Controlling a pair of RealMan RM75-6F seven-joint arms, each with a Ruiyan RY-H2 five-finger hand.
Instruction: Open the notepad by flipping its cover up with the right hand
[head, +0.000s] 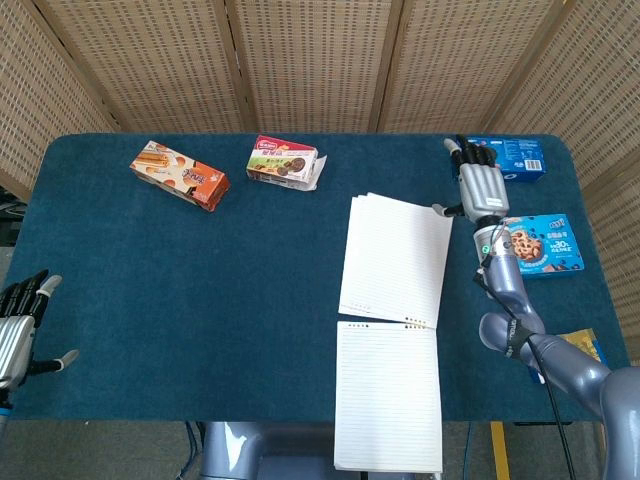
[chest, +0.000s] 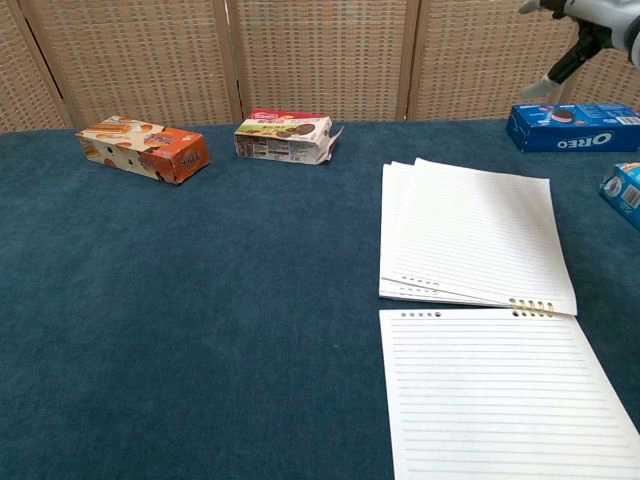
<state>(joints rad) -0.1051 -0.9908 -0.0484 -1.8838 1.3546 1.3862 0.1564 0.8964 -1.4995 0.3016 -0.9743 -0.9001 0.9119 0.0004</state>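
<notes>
One notepad (head: 390, 330) lies open on the right half of a table (head: 200, 290) covered in dark blue, carpet-like cloth. Its flipped-up leaves rest flat on the far side, slightly fanned, and a lined white page stretches toward the near edge; a row of small binding holes runs along the hinge between the two halves.

The right hand (head: 480, 185), grey metal with dark fingers, is raised just beyond the pad's far right corner, its fingers spread and pointing away, holding nothing and clear of the paper. The left hand (head: 18, 335) shows at the near left edge of the head view, fingers apart and upright, also empty.

Five snack boxes sit on the cloth. An orange carton (head: 180, 172) lies far left, its lettering too small to read. Beside it is a red-and-white biscuit box (head: 284, 162) with one end flap torn open. At the far right, a blue box printed OREO (chest: 572, 127) sits behind the right hand. Nearer, a light blue cookie box (head: 545, 243) carries the figure 30 and a picture of chip cookies.

A woven wicker folding screen (head: 310, 60) closes the background.
</notes>
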